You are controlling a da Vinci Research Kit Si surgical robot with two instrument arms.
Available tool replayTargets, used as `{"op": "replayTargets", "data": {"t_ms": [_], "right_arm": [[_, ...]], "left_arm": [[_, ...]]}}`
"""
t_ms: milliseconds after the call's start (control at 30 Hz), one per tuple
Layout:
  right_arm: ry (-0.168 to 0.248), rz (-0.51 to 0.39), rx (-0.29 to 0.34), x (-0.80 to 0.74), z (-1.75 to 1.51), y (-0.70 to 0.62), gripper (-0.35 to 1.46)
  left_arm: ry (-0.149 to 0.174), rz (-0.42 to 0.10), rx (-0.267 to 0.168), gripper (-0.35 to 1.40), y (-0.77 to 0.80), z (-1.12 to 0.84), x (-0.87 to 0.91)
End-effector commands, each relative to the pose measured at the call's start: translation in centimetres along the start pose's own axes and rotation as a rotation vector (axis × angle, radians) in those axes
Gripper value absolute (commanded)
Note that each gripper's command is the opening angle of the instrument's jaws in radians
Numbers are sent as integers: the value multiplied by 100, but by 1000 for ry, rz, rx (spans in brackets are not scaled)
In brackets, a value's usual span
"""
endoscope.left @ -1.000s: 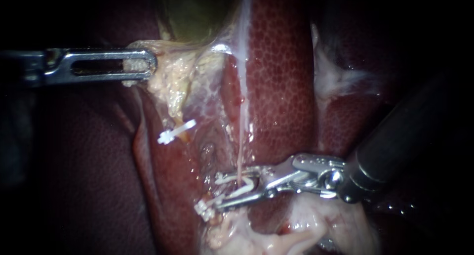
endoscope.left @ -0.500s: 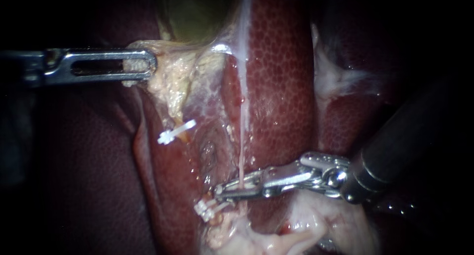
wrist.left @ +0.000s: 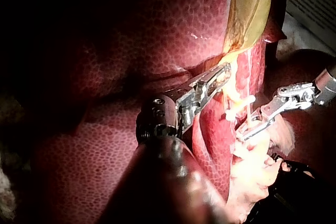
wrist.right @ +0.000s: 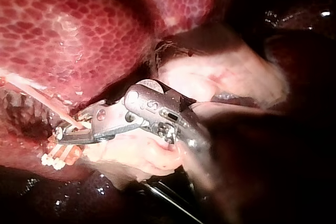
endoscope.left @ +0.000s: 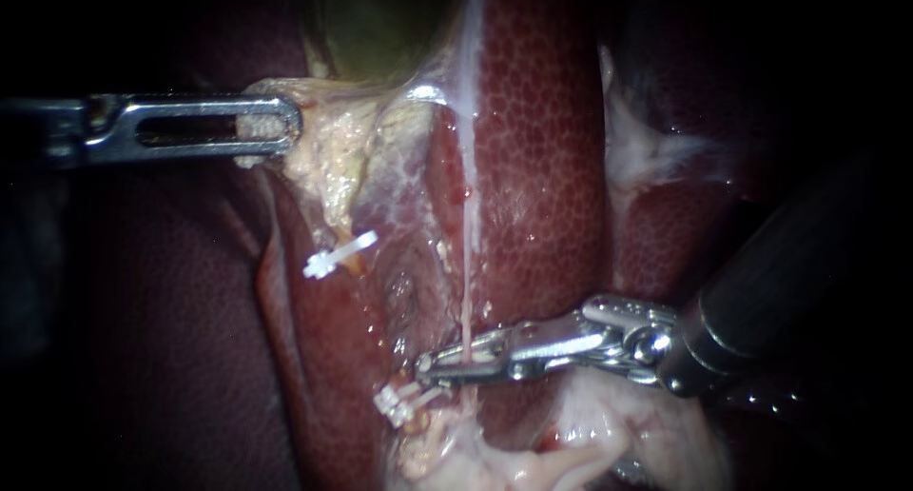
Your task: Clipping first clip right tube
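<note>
The right tube is a thin pale strand running down over the liver. My right instrument comes in from the right, and its jaws are shut across the tube's lower end; in the right wrist view the same jaws pinch the tube. Any clip inside the jaws is hidden. My left instrument is shut on pale tissue below the greenish gallbladder and holds it toward the left. The left wrist view shows those jaws on the pale tissue.
A white clip sits on a tube left of the right tube. Another white clip lies just below the right jaws' tips. Pale fatty tissue bulges under the right instrument's wrist. Dark liver surrounds the field.
The right jaws, open around the right tube with a white clip inside one second ago, have shut on it and stay shut. The left instrument has not moved.
</note>
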Motion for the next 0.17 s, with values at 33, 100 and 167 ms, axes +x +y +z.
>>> {"op": "replayTargets", "data": {"t_ms": [33, 100, 167], "right_arm": [[0, 3, 1, 0, 0, 0, -35], [0, 9, 1, 0, 0, 0, -35], [-1, 9, 2, 2, -1, 2, -35]], "left_arm": [[0, 0, 0, -35, 0, 0, 0], [0, 0, 0, -35, 0, 0, 0], [0, 0, 0, -35, 0, 0, 0]]}}
